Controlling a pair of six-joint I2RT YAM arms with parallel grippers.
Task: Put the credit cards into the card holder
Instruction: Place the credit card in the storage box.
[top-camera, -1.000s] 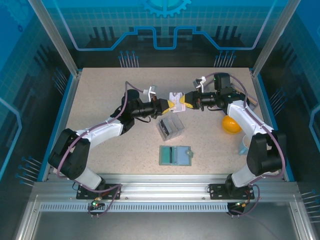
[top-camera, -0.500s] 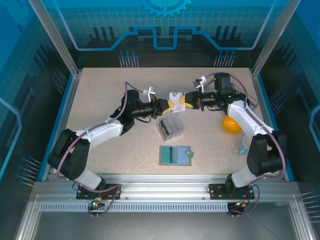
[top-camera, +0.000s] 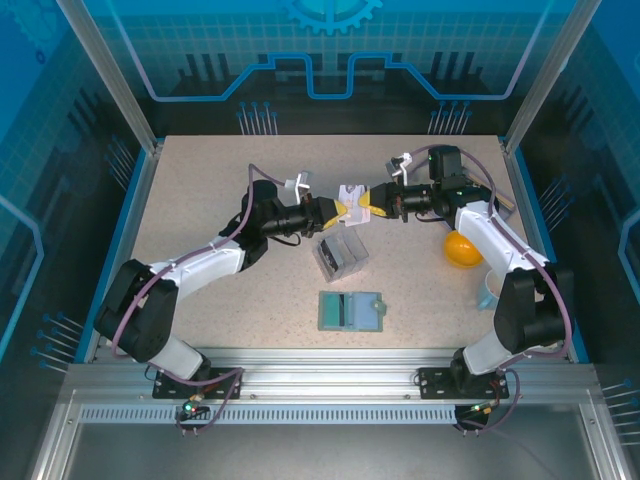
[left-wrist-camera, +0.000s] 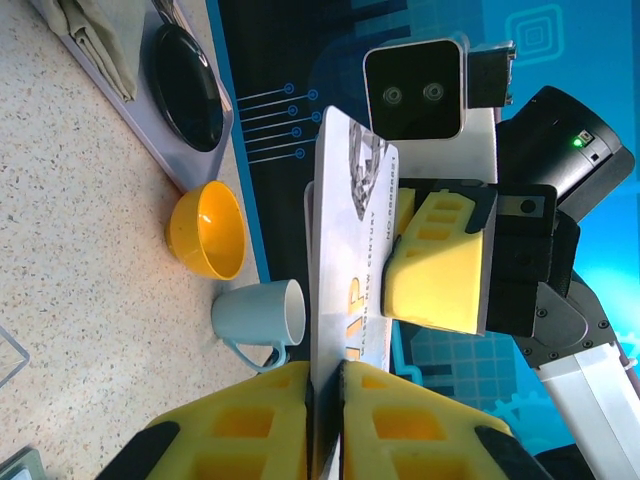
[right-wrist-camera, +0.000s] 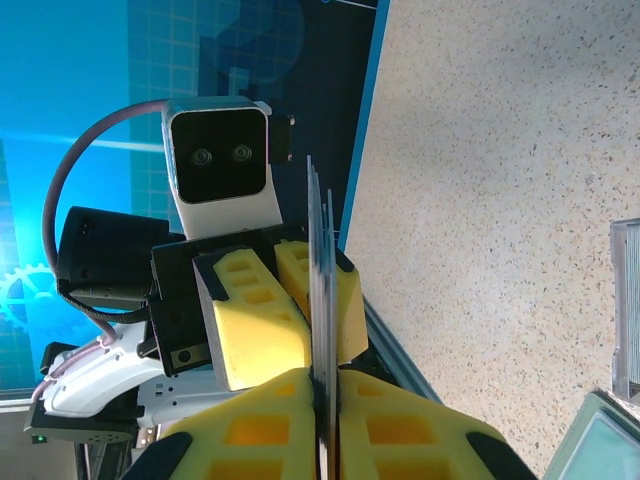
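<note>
Pale credit card (left-wrist-camera: 342, 230) still between left claw (left-wrist-camera: 325, 388) and right claw (right-wrist-camera: 324, 392) (same spot).

bench (top-camera: 200, 200): matt, speckled stone-look top. credit card (left-wrist-camera: 335, 260): glossy pale plastic, printed. jaws: matt yellow moulded plastic, ribbed. bowl (left-wrist-camera: 207, 230): glossy yellow plastic. mug (left-wrist-camera: 262, 315): smooth pale glaze. card holder (top-camera: 351, 311): matt, soft-looking. box (top-camera: 340, 255): clear plastic.

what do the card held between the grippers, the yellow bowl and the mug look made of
Card: thin stiff plastic with a glossy printed face, flat and unbent in the grip. Yellow bowl: likely plastic, smooth even colour with a soft sheen. Mug: pale and smooth, ceramic or plastic; the look leaves it open.
</note>
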